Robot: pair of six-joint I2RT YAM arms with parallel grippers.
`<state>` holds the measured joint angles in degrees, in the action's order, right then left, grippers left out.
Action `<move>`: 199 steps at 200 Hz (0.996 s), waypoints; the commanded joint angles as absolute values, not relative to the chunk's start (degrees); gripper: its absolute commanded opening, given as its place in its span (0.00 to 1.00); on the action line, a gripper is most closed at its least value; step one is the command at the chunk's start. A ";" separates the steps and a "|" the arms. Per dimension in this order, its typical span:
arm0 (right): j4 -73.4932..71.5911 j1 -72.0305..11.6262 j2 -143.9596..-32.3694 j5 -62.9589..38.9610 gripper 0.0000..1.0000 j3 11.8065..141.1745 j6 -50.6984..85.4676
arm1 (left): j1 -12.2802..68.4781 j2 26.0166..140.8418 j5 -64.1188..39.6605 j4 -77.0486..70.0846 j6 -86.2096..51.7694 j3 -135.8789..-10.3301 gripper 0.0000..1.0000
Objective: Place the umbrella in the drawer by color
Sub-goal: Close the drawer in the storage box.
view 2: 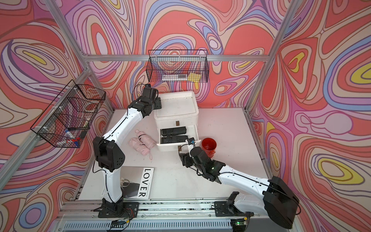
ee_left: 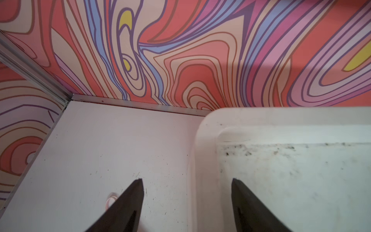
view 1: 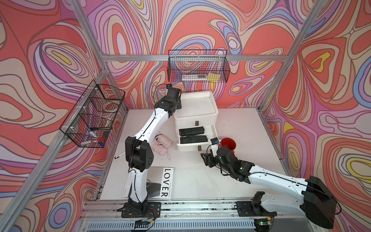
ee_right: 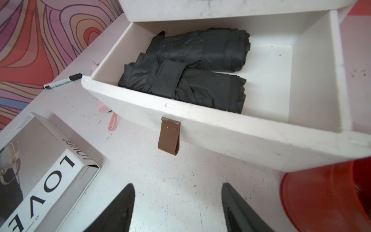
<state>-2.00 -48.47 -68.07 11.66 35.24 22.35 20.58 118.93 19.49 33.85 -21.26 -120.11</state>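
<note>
Targeting open white drawer, 11 o'clock of nearer right tool | holding it and left tool apart, empty

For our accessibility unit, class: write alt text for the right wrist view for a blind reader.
An open white drawer holds two folded black umbrellas side by side; a brown pull tab hangs from its front. The right end effector, open and empty, faces it above the table, between a red bucket and a LOVER book.
</note>
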 commanded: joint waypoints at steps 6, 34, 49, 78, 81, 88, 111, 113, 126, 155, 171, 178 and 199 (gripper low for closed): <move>-9.57 -48.68 -69.48 15.02 0.68 35.42 29.41 | 20.82 120.50 16.82 40.41 -22.79 -123.66 0.42; -13.95 -48.69 -74.08 16.38 0.67 36.76 29.82 | 21.39 120.16 17.94 42.42 -26.14 -123.57 0.10; -15.79 -48.66 -77.07 16.54 0.67 38.40 29.36 | 22.39 119.63 20.23 43.81 -27.63 -123.23 0.01; -18.34 -48.62 -82.44 16.37 0.67 42.07 27.94 | 25.20 118.26 23.59 45.38 -27.86 -121.97 0.00; -18.43 -48.68 -82.88 16.37 0.67 42.48 27.83 | 25.48 118.08 23.76 45.55 -27.98 -121.73 0.00; -18.82 -48.67 -83.78 16.42 0.67 43.45 27.29 | 25.97 117.52 23.86 45.66 -28.10 -120.96 0.00; -20.97 -48.67 -86.46 17.52 0.67 45.96 23.75 | 27.09 115.50 22.35 45.00 -28.02 -117.55 0.00; -21.20 -48.64 -86.68 17.72 0.67 46.10 23.34 | 27.21 115.38 22.09 44.98 -28.03 -117.28 0.00; -22.12 -48.67 -88.29 18.92 0.68 47.75 20.54 | 27.29 114.32 20.29 45.00 -28.28 -115.30 0.00; -23.55 -48.60 -94.92 20.83 0.71 52.85 13.05 | 27.33 111.50 16.82 43.93 -29.46 -110.15 0.00; -27.75 -48.60 -99.16 19.76 0.71 54.62 10.00 | 27.33 109.71 14.41 43.02 -30.63 -107.39 0.00; -30.16 -48.60 -100.76 18.62 0.71 55.05 9.16 | 27.32 108.93 13.39 42.60 -31.01 -106.08 0.00; -39.22 -48.60 -104.70 15.60 0.71 54.96 8.09 | 27.40 106.48 11.29 41.44 -31.67 -102.73 0.00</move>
